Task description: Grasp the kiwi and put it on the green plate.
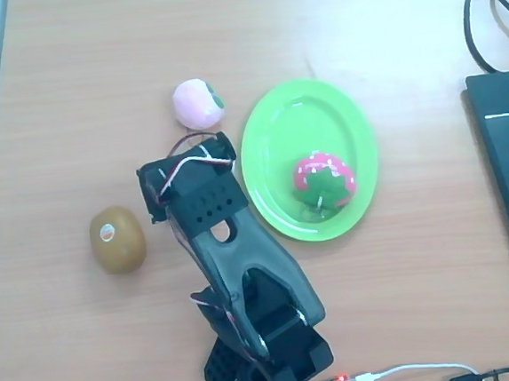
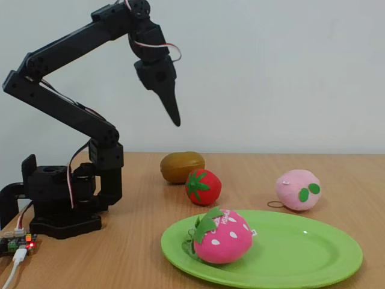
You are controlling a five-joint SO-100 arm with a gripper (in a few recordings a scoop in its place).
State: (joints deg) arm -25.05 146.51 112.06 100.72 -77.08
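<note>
Grasping the kiwi (image 1: 117,239) across its narrow middle suits its light, probably soft, rounded body; the tool (image 2: 173,113) hangs raised, fingers together, holding nothing

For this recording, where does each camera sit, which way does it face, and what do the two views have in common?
Overhead view: above the table, looking straight down at the kiwi, the green plate, the pink strawberry on it and the peach; the arm's base, links and wrist show from above.
Fixed view: low at table height, facing a pale wall across the plate; the whole arm shows from the side, its hand raised above the kiwi, its fingers together.
Shared: kiwi, plate, pink strawberry, peach, arm.
</note>
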